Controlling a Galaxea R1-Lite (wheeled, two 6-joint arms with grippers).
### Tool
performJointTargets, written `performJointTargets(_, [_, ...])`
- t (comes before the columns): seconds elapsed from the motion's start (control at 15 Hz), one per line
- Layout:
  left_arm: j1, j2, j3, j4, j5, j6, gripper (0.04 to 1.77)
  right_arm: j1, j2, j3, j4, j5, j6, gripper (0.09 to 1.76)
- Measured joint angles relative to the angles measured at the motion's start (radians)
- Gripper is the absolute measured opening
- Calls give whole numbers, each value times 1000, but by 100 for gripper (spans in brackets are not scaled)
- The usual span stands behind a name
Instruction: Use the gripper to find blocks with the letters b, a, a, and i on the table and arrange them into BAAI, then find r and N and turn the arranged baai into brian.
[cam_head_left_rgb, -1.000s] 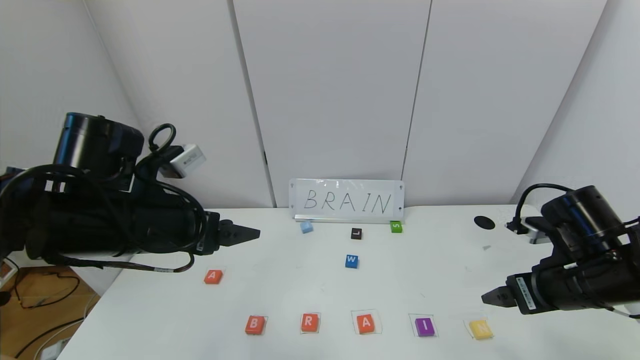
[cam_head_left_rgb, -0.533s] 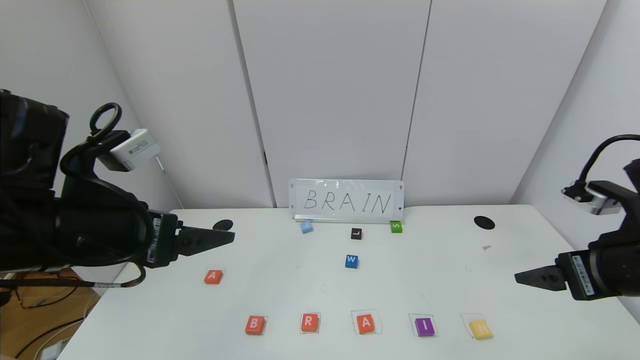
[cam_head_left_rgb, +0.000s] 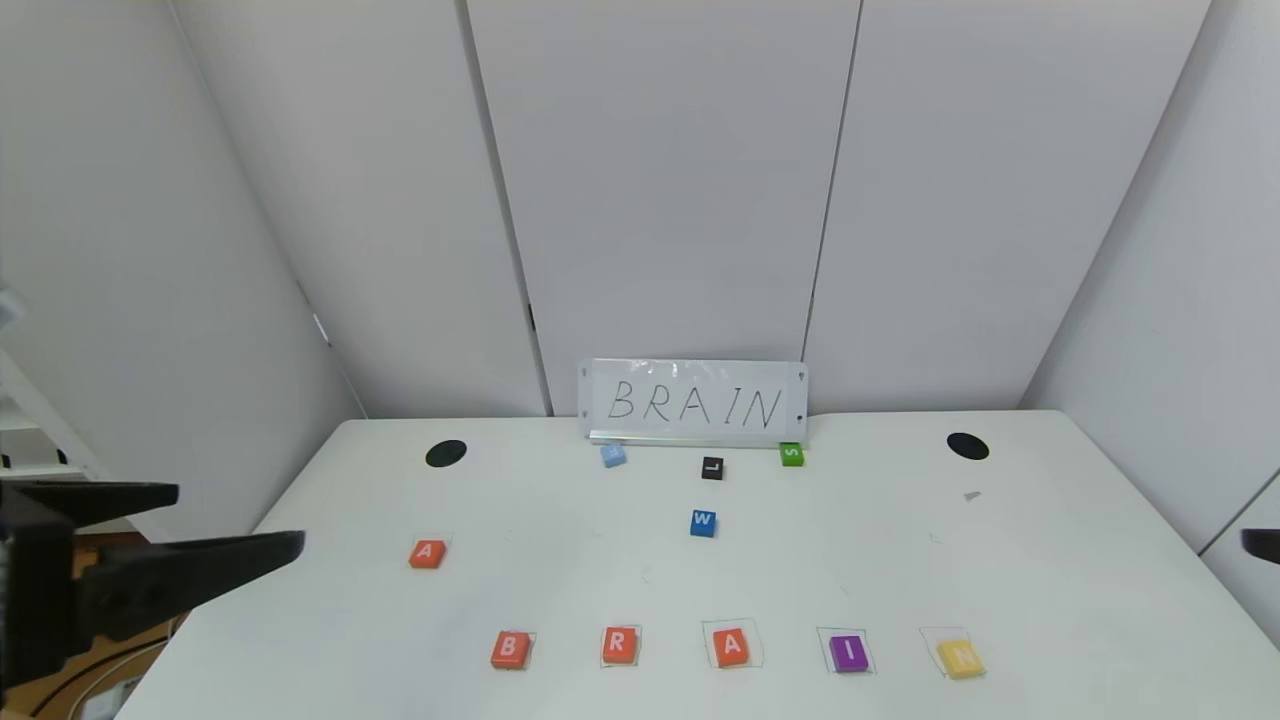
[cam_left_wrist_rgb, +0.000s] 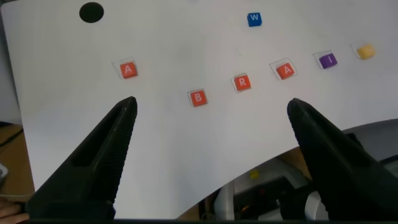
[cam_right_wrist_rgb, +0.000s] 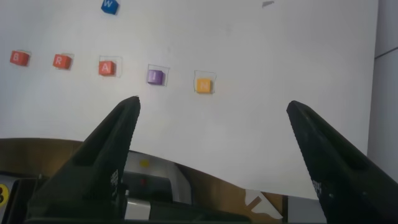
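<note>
On the white table (cam_head_left_rgb: 560, 580) a front row of blocks reads B (cam_head_left_rgb: 509, 649), R (cam_head_left_rgb: 619, 645), A (cam_head_left_rgb: 732, 647), purple I (cam_head_left_rgb: 849, 652), yellow N (cam_head_left_rgb: 961, 658), each in a pen-drawn square. A second orange-red A (cam_head_left_rgb: 427, 553) lies apart at the left. My left gripper (cam_head_left_rgb: 238, 515) is open and empty, off the table's left edge. Only a tip of my right gripper (cam_head_left_rgb: 1260, 545) shows at the right edge. The left wrist view shows its open gripper (cam_left_wrist_rgb: 211, 102) far from B (cam_left_wrist_rgb: 198, 98) and R (cam_left_wrist_rgb: 242, 82). The right wrist view shows its open gripper (cam_right_wrist_rgb: 212, 104) high up and far from N (cam_right_wrist_rgb: 203, 85).
A sign reading BRAIN (cam_head_left_rgb: 693, 402) stands at the back. In front of it lie a pale blue block (cam_head_left_rgb: 613, 455), a black L (cam_head_left_rgb: 712, 467), a green S (cam_head_left_rgb: 791, 453) and a blue W (cam_head_left_rgb: 703, 522). Two black holes (cam_head_left_rgb: 446, 453) (cam_head_left_rgb: 967, 446) sit near the back corners.
Both arms have drawn back from over the table toward its left and right sides and largely left the head view. The blocks have not moved.
</note>
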Motion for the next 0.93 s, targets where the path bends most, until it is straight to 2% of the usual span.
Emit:
performJointTargets(0.47, [19, -306, 18, 191, 66, 29, 172, -52, -287, -33, 103, -28, -1, 171])
performJointTargets(0.8, [126, -507, 75, 289, 59, 80, 172, -148, -457, -10, 171, -19, -3, 171])
performJointTargets(0.93, [145, -576, 104, 327, 56, 91, 172, -176, -520, 0, 193, -17, -4, 171])
